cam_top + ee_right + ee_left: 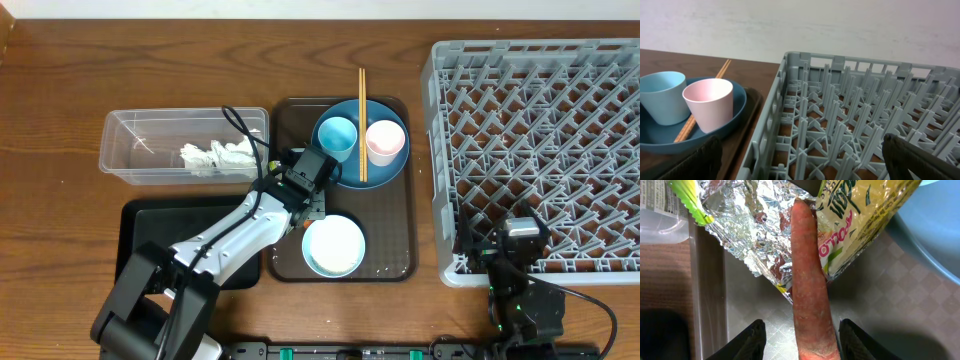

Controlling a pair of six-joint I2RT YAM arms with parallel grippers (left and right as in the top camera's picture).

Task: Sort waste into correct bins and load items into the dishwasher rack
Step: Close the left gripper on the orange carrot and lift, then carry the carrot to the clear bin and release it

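Note:
An orange carrot piece (810, 280) lies on the brown tray, its far end on the crumpled silver foil wrapper (755, 225) with the yellow-green label. My left gripper (802, 330) straddles the carrot's near end, open, with a gap on each side. Overhead, the left gripper (305, 205) hides most of the carrot. The blue plate (385, 172) carries a light blue cup (337, 135), a pink cup (384, 140) and chopsticks (362, 120). A white bowl (333, 245) sits near the tray's front. My right gripper (805, 160) is open and empty over the grey rack (540, 140) corner.
The clear tub (140, 150) at left holds crumpled white napkins (220, 157). The black tray (150, 225) lies in front of it, partly under my left arm. The brown serving tray (400, 240) sits between the bins and the rack.

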